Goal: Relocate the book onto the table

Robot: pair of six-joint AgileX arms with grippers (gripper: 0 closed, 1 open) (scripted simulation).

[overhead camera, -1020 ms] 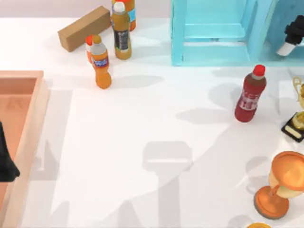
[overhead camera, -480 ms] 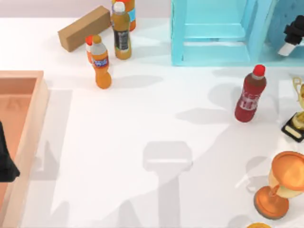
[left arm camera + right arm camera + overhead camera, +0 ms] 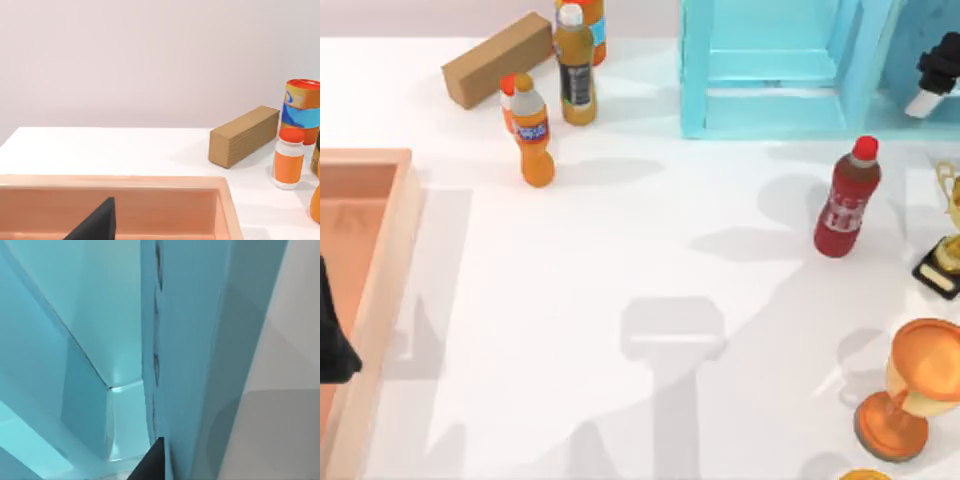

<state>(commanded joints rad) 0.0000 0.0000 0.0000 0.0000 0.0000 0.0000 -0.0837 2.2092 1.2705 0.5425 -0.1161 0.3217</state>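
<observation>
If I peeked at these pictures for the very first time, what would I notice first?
Probably the big light-blue shelf unit at the table's far edge, with the right gripper reaching in by its right side. Next, the red bottle standing alone in front of it, and the orange trophy cup at the near right corner. At the left sits a wooden tray, the left gripper over it.
</observation>
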